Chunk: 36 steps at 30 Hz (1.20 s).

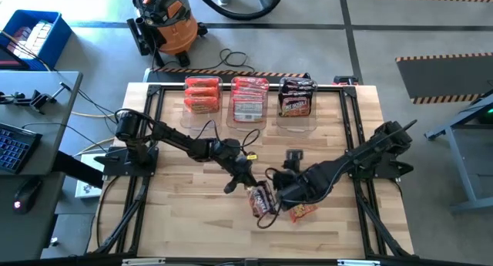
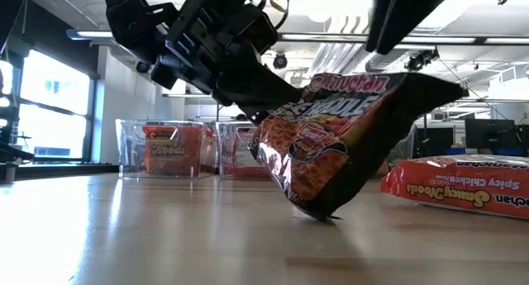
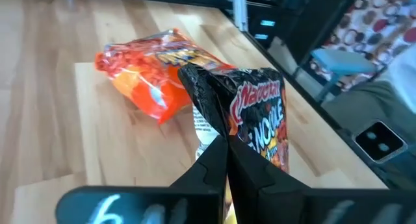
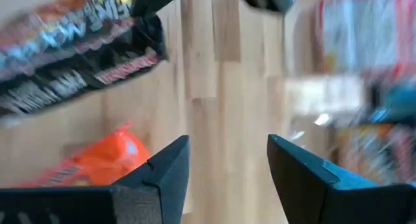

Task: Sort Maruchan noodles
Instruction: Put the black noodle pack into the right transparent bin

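Note:
A dark brown-and-red Maruchan packet [image 1: 263,200] stands tilted near the table's middle, close to the near edge. My left gripper [image 1: 248,180] is shut on it, also seen in the left wrist view [image 3: 225,146] and the low view [image 2: 263,91]. An orange-red packet [image 1: 302,212] lies flat on the table just right of the dark one, and shows in the low view [image 2: 463,186]. My right gripper [image 4: 229,149] is open and touches nothing. It hovers above the table beside both packets [image 1: 283,181], with the orange packet [image 4: 91,162] close to one finger. My left gripper pinches the dark packet between its two shut fingers at the crimped end seam [image 3: 221,130], near a corner. The fingers slant down from the table's left. The packet hangs tilted below them, and its lower corner [image 2: 321,214] touches the table.
Three clear bins stand in a row at the far edge: one with orange packets [image 1: 202,96], one with red-and-white packets [image 1: 249,99], one with dark packets [image 1: 296,98]. Bare wood spreads to the left and near side.

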Tool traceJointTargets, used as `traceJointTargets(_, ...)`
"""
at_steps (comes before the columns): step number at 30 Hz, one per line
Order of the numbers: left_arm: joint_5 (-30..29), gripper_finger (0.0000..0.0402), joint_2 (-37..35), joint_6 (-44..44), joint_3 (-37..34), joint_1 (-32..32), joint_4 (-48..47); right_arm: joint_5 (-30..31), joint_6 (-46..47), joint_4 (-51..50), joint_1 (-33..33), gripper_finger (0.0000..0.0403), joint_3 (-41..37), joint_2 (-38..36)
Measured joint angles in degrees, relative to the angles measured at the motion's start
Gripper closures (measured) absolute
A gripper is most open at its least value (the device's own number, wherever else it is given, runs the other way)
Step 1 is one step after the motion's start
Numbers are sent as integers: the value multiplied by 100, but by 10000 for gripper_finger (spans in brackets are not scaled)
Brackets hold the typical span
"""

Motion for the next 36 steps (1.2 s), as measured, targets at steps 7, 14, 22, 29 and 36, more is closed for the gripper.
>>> traceJointTargets(7, -345, 401, -2, 133, -2, -133, 56, -478, 1812, 403, -20, 217, -761, -186)
traceJointTargets(14, -417, 401, -2, 269, -2, -201, 39, -998, 2318, 4039, 10, 217, -3286, -1525)
traceJointTargets(22, -789, 401, -2, 274, -2, -199, 62, -1708, 3240, 8542, -108, 211, -5523, -2237)
traceJointTargets(29, -1096, 401, -2, 291, -2, -268, 91, -1746, 3824, 9333, -108, 147, -5705, -1635)
traceJointTargets(36, -1147, 401, -2, 320, -2, -277, 93, -1870, 4125, 10076, -261, 106, -5564, -908)
